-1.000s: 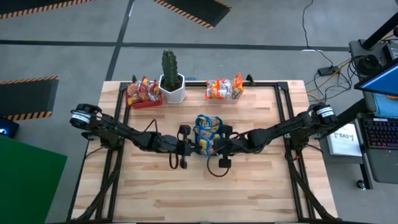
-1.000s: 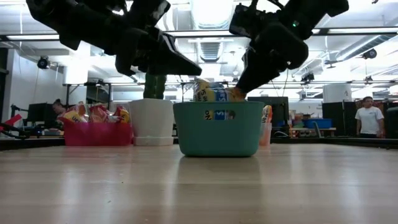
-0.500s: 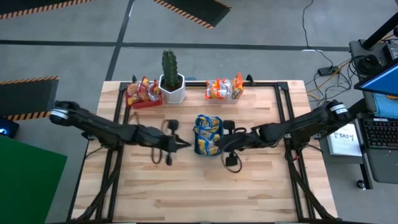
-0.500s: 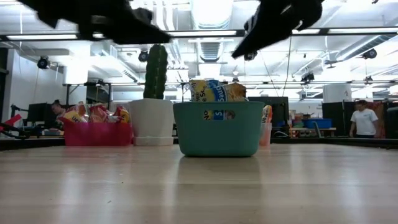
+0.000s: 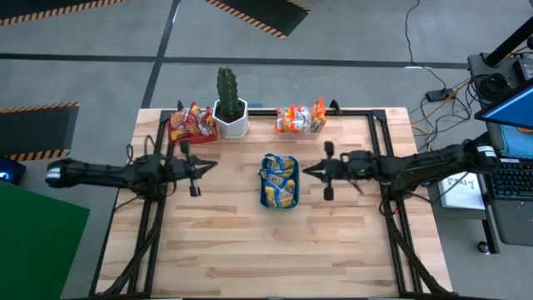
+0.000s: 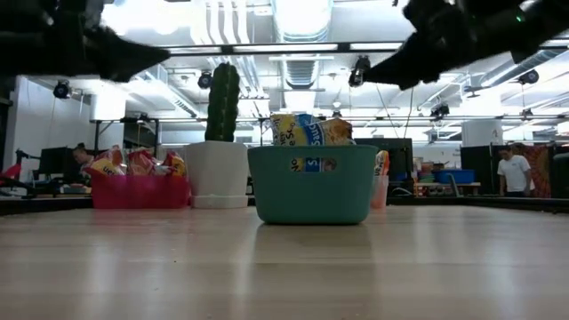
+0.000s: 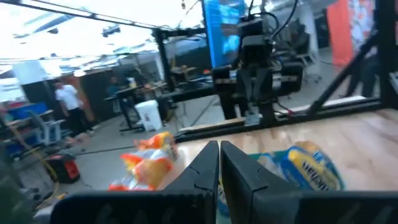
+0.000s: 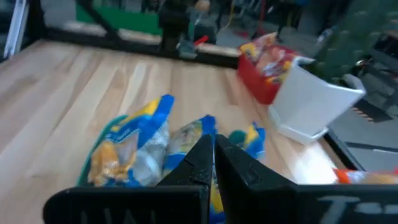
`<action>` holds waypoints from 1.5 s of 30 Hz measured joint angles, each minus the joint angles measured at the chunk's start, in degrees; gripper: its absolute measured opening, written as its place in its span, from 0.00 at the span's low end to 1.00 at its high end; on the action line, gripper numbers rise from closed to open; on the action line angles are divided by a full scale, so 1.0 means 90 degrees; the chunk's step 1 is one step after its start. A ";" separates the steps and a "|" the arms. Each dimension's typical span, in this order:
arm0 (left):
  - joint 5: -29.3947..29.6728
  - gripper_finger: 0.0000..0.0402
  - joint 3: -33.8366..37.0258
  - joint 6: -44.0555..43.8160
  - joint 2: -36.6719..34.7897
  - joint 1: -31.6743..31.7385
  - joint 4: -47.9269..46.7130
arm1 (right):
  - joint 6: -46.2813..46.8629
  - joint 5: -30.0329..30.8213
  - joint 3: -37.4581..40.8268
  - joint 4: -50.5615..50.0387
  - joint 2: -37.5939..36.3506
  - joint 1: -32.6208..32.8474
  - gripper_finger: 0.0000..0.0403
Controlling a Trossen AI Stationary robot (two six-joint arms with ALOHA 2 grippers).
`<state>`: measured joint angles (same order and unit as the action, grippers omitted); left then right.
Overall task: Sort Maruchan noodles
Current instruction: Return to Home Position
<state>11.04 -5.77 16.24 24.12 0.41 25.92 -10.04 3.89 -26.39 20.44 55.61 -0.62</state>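
Room: open workshop beyond the counter (image 5: 216, 250), with strip lights overhead and desks and screens at the back; a person (image 6: 513, 172) standing far off, well apart from the arms.
Counter: pale wood planks, bare across the near half; no loose packet visible anywhere on it.
Green bin (image 6: 311, 187): middle of the counter, heaped with yellow-blue packets (image 5: 279, 177); tops showing above the rim in the low view.
Pink tray (image 6: 138, 191): at the back edge, just beside the cactus (image 5: 227, 87) in its white pot; holding white-red packets (image 5: 191, 121).
Clear tray (image 5: 297, 131): at the back edge, on the other side of the cactus; holding orange packets (image 5: 298, 119), one standing on end.
Left gripper (image 5: 202, 164): raised above the counter, out to the left of the green bin and well apart from it; fingers pressed together, holding nothing.
Right gripper (image 5: 310, 171): raised, to the right of the green bin, nearer to it than the left one but not touching; fingers pressed together, empty.
Progress: sorting judged finished, with each colour gathered in its own container and nothing left to pick.
Left to do: likely only parking both arms at rest; little risk, provided the arms pass clear of bin and cactus.
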 joint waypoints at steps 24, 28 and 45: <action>0.0055 0.00 0.0575 -0.0781 -0.2683 0.0521 -0.2072 | 0.0353 -0.0474 0.2851 0.0417 -0.4798 -0.0564 0.02; 0.0056 0.00 0.0575 -0.0880 -0.2683 0.0521 -0.2087 | 0.0317 -0.0514 0.2851 -0.0279 -0.5673 -0.0561 0.02; 0.0457 0.00 0.0577 -0.0888 -0.2513 0.0521 -0.2187 | 0.1117 -0.0759 0.2854 -0.1316 -0.5907 -0.0561 0.02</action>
<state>15.15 -0.58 8.25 1.50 5.10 6.23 0.01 -2.94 -0.71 8.60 2.45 -5.67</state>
